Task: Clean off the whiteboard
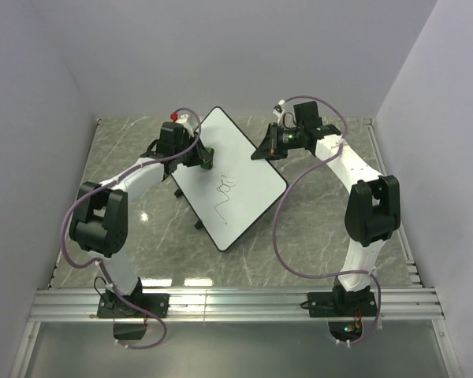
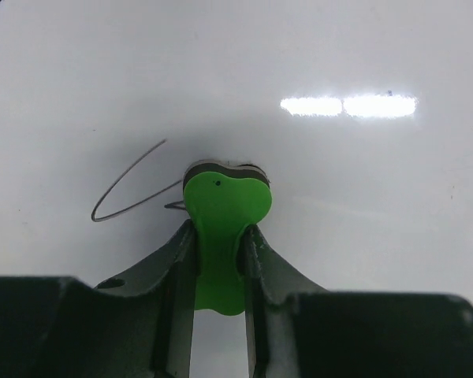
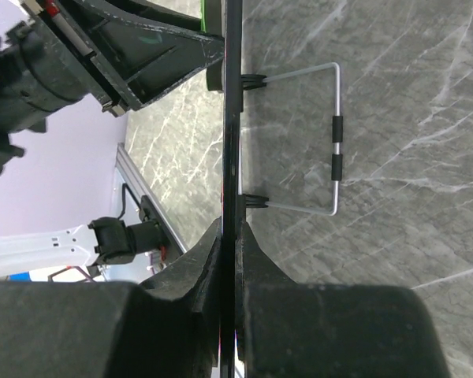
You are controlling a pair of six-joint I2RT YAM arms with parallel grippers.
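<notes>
The whiteboard [image 1: 244, 161] is a large white board with a black rim, lying tilted in the middle of the table, with a thin black scribble [image 1: 225, 193] on it. My left gripper [image 1: 206, 157] is shut on the green bone-shaped eraser [image 2: 221, 228], whose head presses on the board beside a curved line [image 2: 126, 185]. My right gripper [image 1: 262, 148] is shut on the board's far right edge, seen edge-on in the right wrist view [image 3: 232, 157].
A wire stand [image 3: 331, 142] sticks out from the board's underside over the grey marble table [image 1: 331, 228]. A metal rail [image 1: 236, 303] runs along the near edge. Walls close in the left, far and right sides.
</notes>
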